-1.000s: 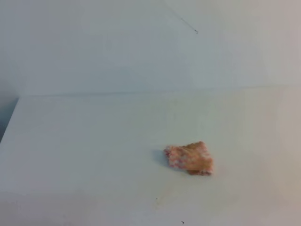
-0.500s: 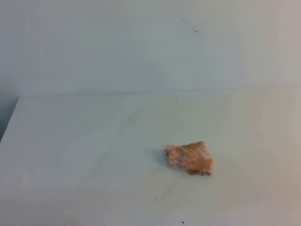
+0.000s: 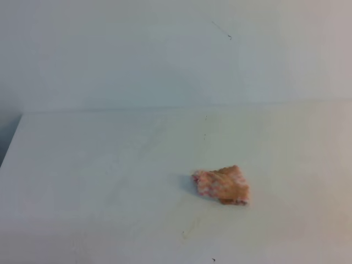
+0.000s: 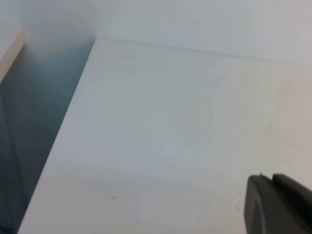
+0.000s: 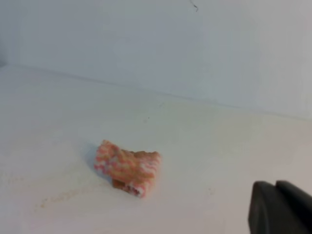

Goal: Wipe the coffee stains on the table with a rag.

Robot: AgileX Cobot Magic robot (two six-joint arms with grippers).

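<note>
The rag (image 3: 221, 185) is a small pink-and-white knitted cloth with brownish patches. It lies crumpled on the white table (image 3: 99, 165), right of centre, and nothing touches it. It also shows in the right wrist view (image 5: 127, 166). No glossy coffee blot shows; only a faint brownish streak (image 5: 61, 197) lies on the table near the rag. Neither gripper appears in the exterior view. A dark part of the left gripper (image 4: 279, 204) fills the lower right corner of the left wrist view. A dark part of the right gripper (image 5: 280, 207) does the same in the right wrist view, well away from the rag.
A plain white wall (image 3: 137, 55) rises behind the table. The table's left edge (image 4: 58, 141) drops off to a dark gap. A few tiny dark specks (image 3: 213, 259) dot the surface.
</note>
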